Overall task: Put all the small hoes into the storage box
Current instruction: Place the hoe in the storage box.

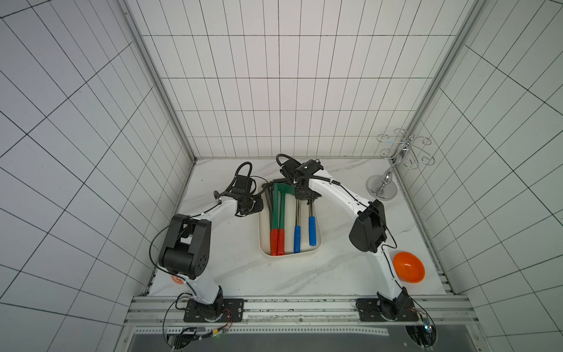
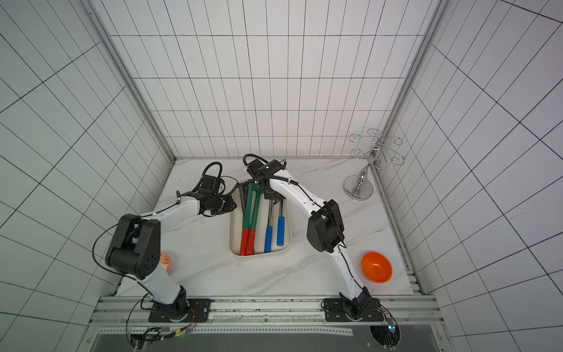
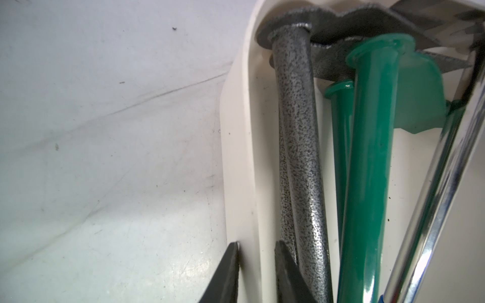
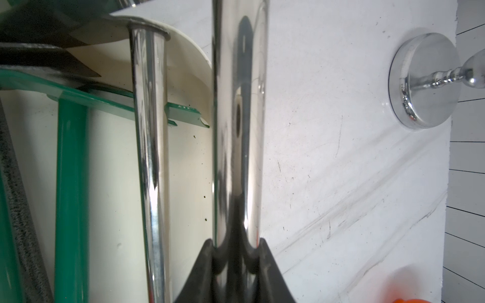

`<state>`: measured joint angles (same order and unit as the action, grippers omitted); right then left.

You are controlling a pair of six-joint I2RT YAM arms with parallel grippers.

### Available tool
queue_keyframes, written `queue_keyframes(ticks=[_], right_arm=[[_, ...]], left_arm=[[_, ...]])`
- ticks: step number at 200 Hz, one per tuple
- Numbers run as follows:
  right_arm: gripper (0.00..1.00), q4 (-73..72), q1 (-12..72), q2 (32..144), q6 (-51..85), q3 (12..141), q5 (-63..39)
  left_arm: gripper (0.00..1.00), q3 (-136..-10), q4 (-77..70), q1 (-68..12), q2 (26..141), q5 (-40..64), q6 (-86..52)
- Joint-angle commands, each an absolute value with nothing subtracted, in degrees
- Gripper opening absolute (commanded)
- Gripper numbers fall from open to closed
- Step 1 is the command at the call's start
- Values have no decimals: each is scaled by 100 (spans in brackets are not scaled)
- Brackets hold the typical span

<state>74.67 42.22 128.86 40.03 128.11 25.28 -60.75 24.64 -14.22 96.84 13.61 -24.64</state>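
Note:
The cream storage box point(image 1: 260, 234) point(image 2: 230, 240) lies mid-table in both top views. My right gripper point(image 4: 236, 244) point(image 1: 308, 199) is shut on the chrome shaft of a small hoe point(image 4: 239, 126), whose blue handle point(image 1: 312, 230) point(image 2: 280, 230) shows inside the box's right wall from above. I cannot tell whether it touches the box. My left gripper point(image 3: 256, 244) point(image 1: 258, 204) straddles the box's left wall point(image 3: 249, 131), one finger outside and one inside, shut on it. In the box lie another blue-handled chrome hoe point(image 1: 297, 239), two green-shafted, red-handled hoes point(image 1: 278, 225) and two speckled grey ones point(image 3: 296, 147).
An orange bowl point(image 1: 408, 269) sits at the front right beside my right arm. A chrome hook stand point(image 1: 384, 187) point(image 4: 425, 81) rises in the back right corner. Something orange-patterned point(image 2: 166, 262) shows under my left arm. Grid walls enclose the table.

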Motion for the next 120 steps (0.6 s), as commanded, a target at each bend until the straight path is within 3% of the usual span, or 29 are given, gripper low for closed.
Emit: queue_keyframes(ticks=[1, 120], right_arm=[[0, 7235, 4330, 13042, 4154, 13126, 2613], [0, 7194, 4482, 13673, 3867, 13423, 2484]], left_arm=[[27, -6264, 2312, -1466, 9730, 1447, -2472], [27, -6249, 2320, -1461, 9730, 1431, -2470]])
